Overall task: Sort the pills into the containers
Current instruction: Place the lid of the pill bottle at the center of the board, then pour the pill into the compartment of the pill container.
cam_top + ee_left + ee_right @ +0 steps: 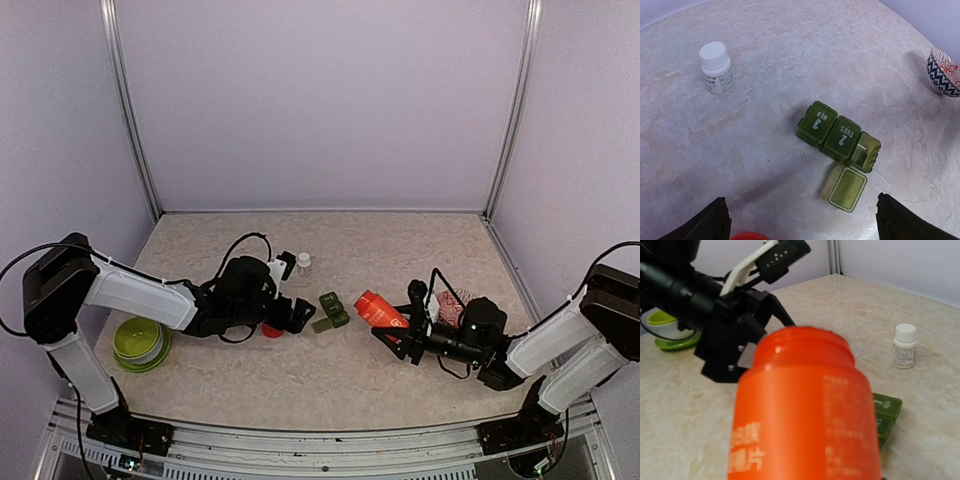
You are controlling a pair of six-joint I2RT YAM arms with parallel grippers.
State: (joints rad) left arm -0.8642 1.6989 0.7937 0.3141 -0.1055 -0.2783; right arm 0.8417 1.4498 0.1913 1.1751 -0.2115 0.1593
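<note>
On table (300, 385), three joined containers (838, 136), one open

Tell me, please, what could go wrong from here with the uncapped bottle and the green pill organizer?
1. The right gripper holds the orange bottle uncapped and tilted. Its mouth looks wider than the one open compartment, so contents may spill onto the table.
2. The open left gripper sits close to the pill organizer and could nudge it.
</note>
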